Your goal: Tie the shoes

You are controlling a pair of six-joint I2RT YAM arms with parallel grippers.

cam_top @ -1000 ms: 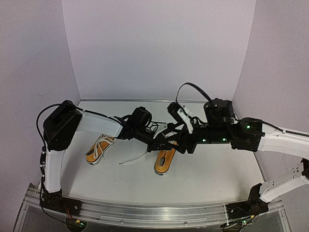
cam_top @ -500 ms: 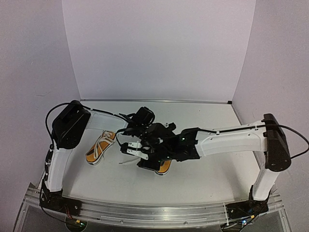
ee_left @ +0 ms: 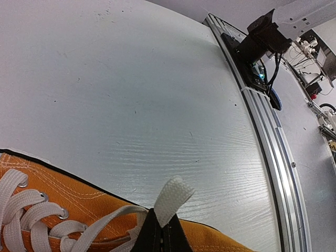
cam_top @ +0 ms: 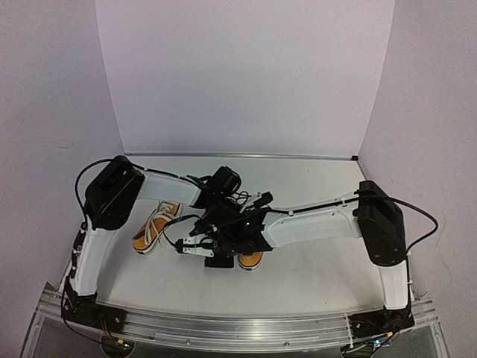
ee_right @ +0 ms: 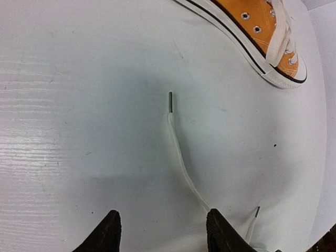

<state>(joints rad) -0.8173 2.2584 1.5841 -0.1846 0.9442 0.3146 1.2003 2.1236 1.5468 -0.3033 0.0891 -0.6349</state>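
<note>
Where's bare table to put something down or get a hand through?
Free: the far strip of table along the back wall, and the near right corner between the right shoe and the rail. Crowded: the middle, where the left claw, pinching a lace, and the right claw meet by the right shoe; the left shoe sits beside.

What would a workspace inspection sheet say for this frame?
Surface: white table, a few dark specks.
Job's things: orange shoe in the open; second shoe partly under the arms; loose lace end lying on the table.
Clutter: nothing seen.
Grippers: left gripper shut on a lace; right gripper open above the loose lace end.
Cables: black cable loops off the left arm, another off the right.
Surroundings: white walls; metal rail at the near edge.
</note>
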